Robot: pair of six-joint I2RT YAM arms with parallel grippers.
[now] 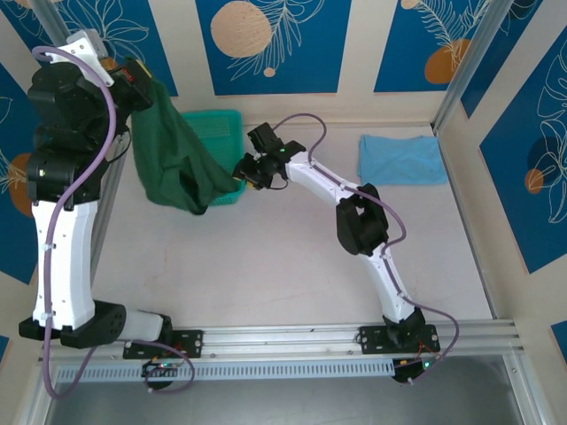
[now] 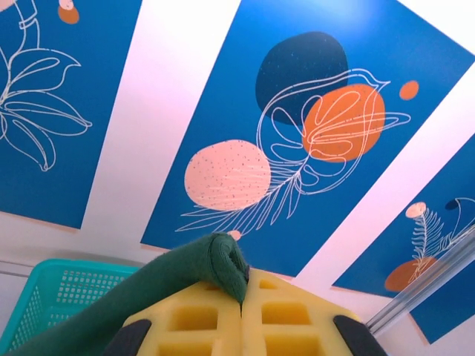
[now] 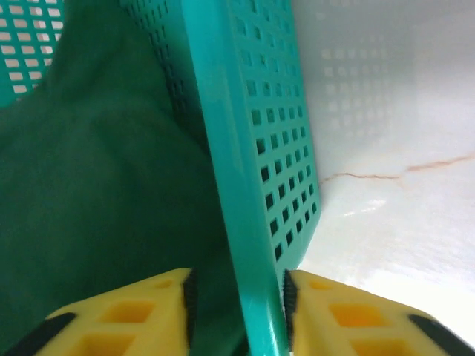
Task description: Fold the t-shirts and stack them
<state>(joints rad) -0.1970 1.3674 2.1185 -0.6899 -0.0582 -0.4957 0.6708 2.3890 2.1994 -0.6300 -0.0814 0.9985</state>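
Hanging from the raised left gripper (image 1: 142,81), the dark green t-shirt (image 1: 173,159) drapes down in a long fold, its lower end resting in and over the near side of the teal basket (image 1: 221,119). The left wrist view shows why it hangs: the yellow fingers are clenched together with a bunched edge of the green cloth (image 2: 185,274) pinched in the seam between them, so the shirt's weight is carried from one point high above the table (image 1: 266,274).

The right gripper (image 1: 245,173) sits low at the basket's front corner. From its own camera, its fingers (image 3: 148,311) stand on either side of the basket's wall (image 3: 230,148), with green cloth (image 3: 89,185) lying against the inner side. They are not clamped on the wall yet; whether they are closing I cannot tell. My reading is that this arm is there to pin the basket down so that it does not ride up with the shirt.

Well apart, at the far right of the table, the light blue t-shirt (image 1: 403,159) lies flat as a neat folded rectangle, likely the base for the stack.
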